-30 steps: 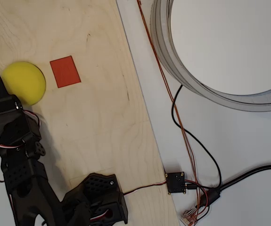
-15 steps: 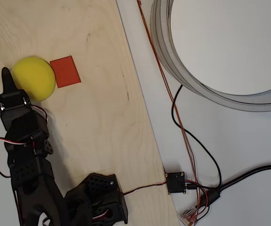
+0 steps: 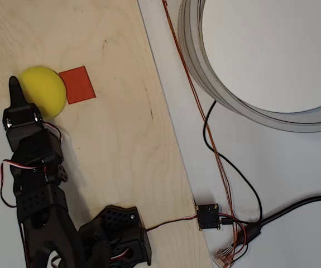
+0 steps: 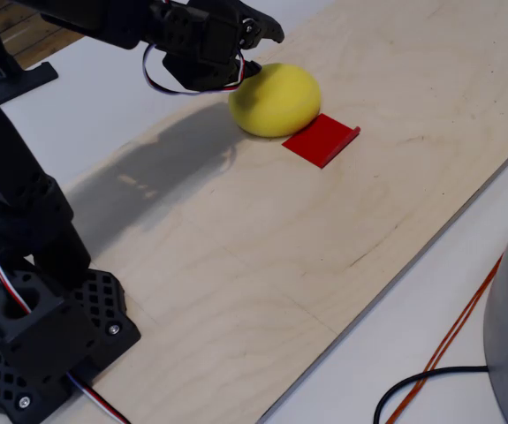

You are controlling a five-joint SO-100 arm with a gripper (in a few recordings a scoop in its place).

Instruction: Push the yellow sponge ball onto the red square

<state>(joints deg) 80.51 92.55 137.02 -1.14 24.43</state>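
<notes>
- I see the yellow sponge ball (image 3: 42,91) sitting on the plywood board (image 3: 110,139) that lies on the white counter (image 3: 283,184), near the board's left edge in the overhead view.
- The red square (image 3: 77,85) lies flat on the board just to the right of the ball in that view; the ball's right side meets or slightly overlaps the patch's left edge. In the fixed view the ball (image 4: 275,99) stands against the far corner of the patch (image 4: 321,140), most of which is bare.
- My claw (image 3: 15,92) is at the ball's left side in the overhead view, its dark pointed tip against or just touching the foam. In the fixed view the claw (image 4: 258,40) reaches in from the left, over the ball's upper left.
- The claw is partly open: the fingers look like one point from overhead, but there is a small gap between them, and nothing is held between them.
- The black arm (image 3: 34,184) runs down the board's left edge to its base (image 3: 118,231) at the near edge.
- On the counter right of the board, a grey ring (image 3: 205,72) fills the upper right corner, orange and black cables (image 3: 216,151) run down beside it, and a small black circuit board (image 3: 207,216) sits near the lower edge.
</notes>
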